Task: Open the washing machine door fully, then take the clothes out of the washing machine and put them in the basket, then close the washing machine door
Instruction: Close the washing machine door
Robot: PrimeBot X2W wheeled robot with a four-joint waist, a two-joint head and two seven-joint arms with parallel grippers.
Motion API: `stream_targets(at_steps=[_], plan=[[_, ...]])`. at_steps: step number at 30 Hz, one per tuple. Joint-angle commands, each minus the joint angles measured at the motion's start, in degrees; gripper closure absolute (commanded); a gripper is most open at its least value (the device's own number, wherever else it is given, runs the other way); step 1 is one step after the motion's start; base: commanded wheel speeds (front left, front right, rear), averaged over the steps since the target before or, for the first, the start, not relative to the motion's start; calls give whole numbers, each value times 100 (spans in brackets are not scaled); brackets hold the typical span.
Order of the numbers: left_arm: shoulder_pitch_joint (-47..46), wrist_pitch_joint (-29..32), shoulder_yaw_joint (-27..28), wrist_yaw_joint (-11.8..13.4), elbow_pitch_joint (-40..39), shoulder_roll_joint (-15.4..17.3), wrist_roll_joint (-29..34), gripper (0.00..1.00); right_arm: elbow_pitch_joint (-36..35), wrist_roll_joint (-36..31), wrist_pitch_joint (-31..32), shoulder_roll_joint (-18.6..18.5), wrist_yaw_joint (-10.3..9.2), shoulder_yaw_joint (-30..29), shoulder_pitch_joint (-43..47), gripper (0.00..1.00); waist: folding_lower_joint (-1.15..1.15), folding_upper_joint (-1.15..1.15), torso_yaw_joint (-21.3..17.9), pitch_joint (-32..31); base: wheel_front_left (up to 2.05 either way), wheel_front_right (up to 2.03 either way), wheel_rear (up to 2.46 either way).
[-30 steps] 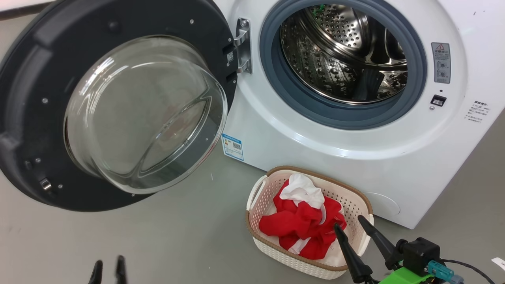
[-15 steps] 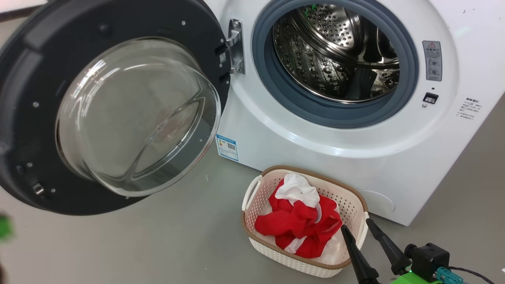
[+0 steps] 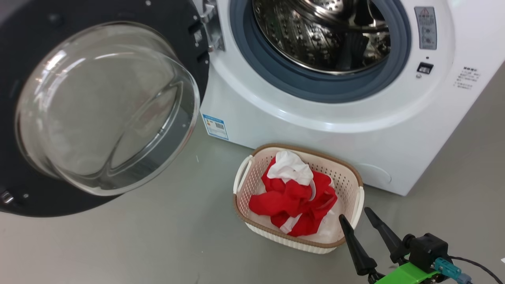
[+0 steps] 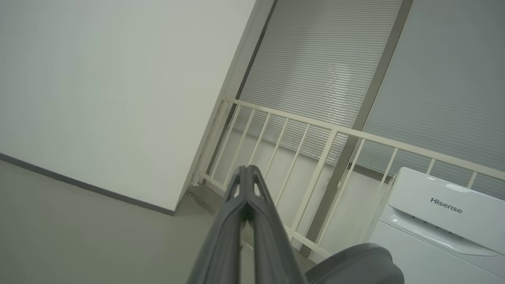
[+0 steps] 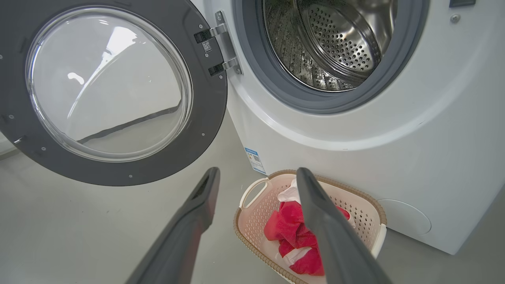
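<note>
Left tool [image 4: 246, 170] is seen with its two fingers pressed together on nothing, pointed past the top of the washing machine [image 3: 315, 130] toward a railing [image 4: 335, 129]. A second ago its fingertips were parted. Right tool [image 3: 354, 213] is held wide open and empty, as before, in front of the washing machine, just beside the near right corner of the basket [image 3: 284, 238]. The basket is set on the floor [image 3: 158, 244] close against the washing machine's front, below the drum [image 3: 311, 35]. The clothes [image 3: 294, 201] are piled inside it, unchanged. The washing machine door [image 3: 98, 12] is swung wide open at the washing machine's hinge side. The whole head view is shifted since then by the camera, and nothing on the floor is displaced.
</note>
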Motion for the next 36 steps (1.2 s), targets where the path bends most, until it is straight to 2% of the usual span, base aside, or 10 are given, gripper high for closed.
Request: stream_targets(at_steps=[1, 6, 9, 14, 16, 24, 30, 36], plan=[[-237, 174, 14, -36, 97, 475, -140, 100, -143, -53, -37, -48, 35, 103, -206, 0, 0, 0, -87, 157, 0, 0, 0], [-841, 1511, -201, -37, 1344, 811, -996, 100, -131, -81, -37, -44, 35, 109, -308, 0, 0, 0, -106, 306, 0, 0, 0], [-1074, 2454, -382, -37, 1931, 1047, -1200, 100, -133, -93, -37, -30, 35, 130, -350, 0, 0, 0, -135, 382, 0, 0, 0], [-1372, 3750, -503, 9, 2690, 1159, -1482, 100, -136, -97, -37, -37, 35, 141, -380, 0, 0, 0, -159, 485, 0, 0, 0], [-1393, 4019, -530, 4, 2787, 1128, -1544, 100, -140, -97, -37, -50, 35, 147, -389, 0, 0, 0, -168, 509, 0, 0, 0], [-1249, 4660, -618, -20, 2770, 1008, -1707, 100, -136, -100, -37, -77, 35, 122, -395, 0, 0, 0, -194, 507, 0, 0, 0], [-1058, 5255, -718, -33, 2432, 898, -1884, 100, -107, -92, -37, -53, 35, 120, -361, 0, 0, 0, -209, 397, 0, 0, 0], [-387, 5858, -833, -36, 1365, 887, -2229, 100, -98, -65, -37, -7, 35, 125, -310, 0, 0, 0, -267, 218, 0, 0, 0]])
